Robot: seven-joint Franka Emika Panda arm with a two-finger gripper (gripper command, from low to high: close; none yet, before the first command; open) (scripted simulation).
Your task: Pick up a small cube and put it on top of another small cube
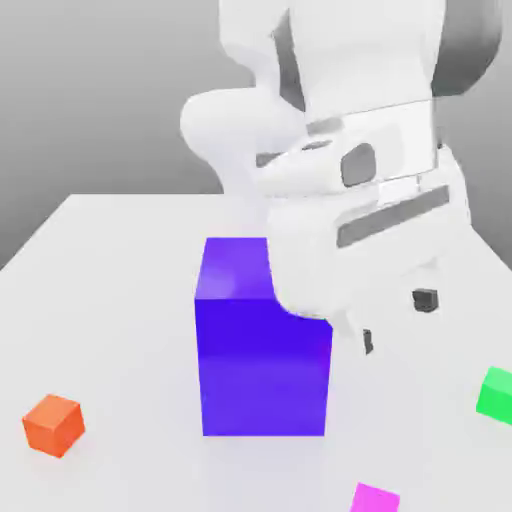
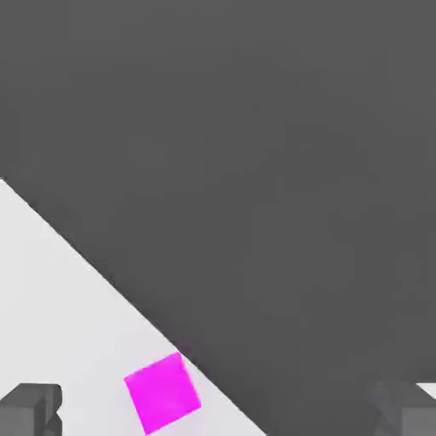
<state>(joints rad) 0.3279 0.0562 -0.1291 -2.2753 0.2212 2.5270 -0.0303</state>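
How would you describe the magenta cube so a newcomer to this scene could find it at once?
Start at the big blue block in the middle of the white table. Look toward the table's near edge, off the block's corner on the exterior view's right: the magenta cube sits there at the brink. The orange cube and green cube are similar in size; colour alone separates them.

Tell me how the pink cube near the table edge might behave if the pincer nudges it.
The pink cube has flat faces, so it would likely slide rather than roll. It sits close to the table edge, so a push outward could drop it off. It looks small, probably light.
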